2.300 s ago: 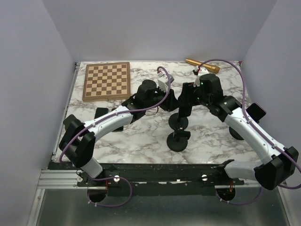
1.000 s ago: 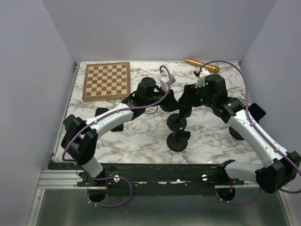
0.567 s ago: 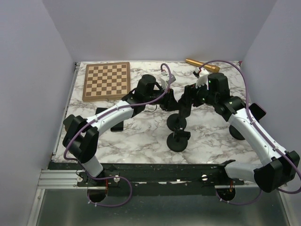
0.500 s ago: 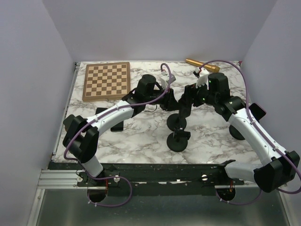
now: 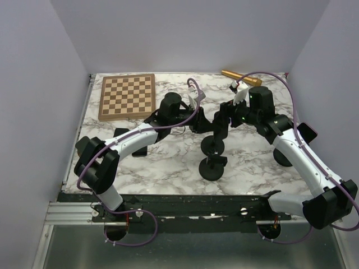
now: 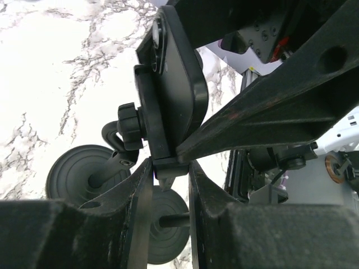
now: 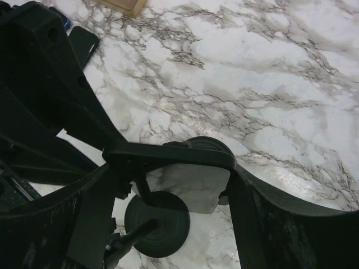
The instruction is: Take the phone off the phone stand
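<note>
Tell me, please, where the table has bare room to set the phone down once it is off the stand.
Bare marble lies at the front, between the left arm and the stand bases, and between those bases and the right arm. The middle, around the phone, is crowded; the chessboard fills the far left corner.

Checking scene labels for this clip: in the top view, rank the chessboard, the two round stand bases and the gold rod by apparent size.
1. Chessboard, by far largest.
2. The near base and the far base: alike, not ranked.
3. Gold rod: longer than a base but much thinner, likely smallest.
</note>
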Robot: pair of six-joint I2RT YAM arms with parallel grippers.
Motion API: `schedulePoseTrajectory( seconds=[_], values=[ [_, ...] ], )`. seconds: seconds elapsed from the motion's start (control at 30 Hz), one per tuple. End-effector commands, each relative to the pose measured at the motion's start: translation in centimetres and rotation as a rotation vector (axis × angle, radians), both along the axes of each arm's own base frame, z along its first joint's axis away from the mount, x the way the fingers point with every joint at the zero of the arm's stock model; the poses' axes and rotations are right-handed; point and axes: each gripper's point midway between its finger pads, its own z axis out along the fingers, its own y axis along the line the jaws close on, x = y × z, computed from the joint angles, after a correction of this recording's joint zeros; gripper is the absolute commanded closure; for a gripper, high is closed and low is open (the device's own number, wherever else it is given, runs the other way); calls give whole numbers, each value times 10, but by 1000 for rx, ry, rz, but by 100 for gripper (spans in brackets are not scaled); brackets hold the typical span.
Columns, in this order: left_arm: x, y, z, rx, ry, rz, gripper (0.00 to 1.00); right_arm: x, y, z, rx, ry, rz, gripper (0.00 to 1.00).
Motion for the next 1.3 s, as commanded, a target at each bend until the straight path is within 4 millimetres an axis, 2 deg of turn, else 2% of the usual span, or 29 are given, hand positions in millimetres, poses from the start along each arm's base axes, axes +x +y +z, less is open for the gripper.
schedulePoseTrajectory(
  seconds=[0.0,0.1,0.17,0.37,0.47,0.57,0.63,0.8,0.87,0.9,1.1,1.13,1.27],
  values=[
    [39,29,-36,47,-31,179,100,-53,45,55,221,-20,291,99],
    [39,30,-38,49,-30,162,100,-65,54,62,263,-16,380,99],
    [43,28,-38,65,-18,150,100,-58,51,59,243,-25,341,99],
    [35,19,-17,31,-38,129,100,-11,14,41,123,-51,-8,99],
    [27,12,-9,27,-46,124,100,-7,3,39,103,-27,-89,66],
    [20,4,-2,25,-42,138,100,-2,-12,32,72,32,-218,43],
    [19,-1,1,31,-36,164,100,-1,-21,26,63,80,-301,32],
    [19,-6,6,35,-2,234,100,-11,-28,28,129,138,-399,17],
    [18,-8,9,31,7,261,100,-15,-29,33,153,144,-415,3],
    [19,-8,9,31,6,277,100,-17,-31,34,160,148,-430,0],
    [16,-10,9,43,28,307,100,-14,-41,31,141,133,-510,0],
    [16,-10,8,48,31,305,96,-12,-41,31,132,128,-516,0],
    [11,-6,11,48,25,294,68,-6,-40,37,103,79,-510,0]
  ],
)
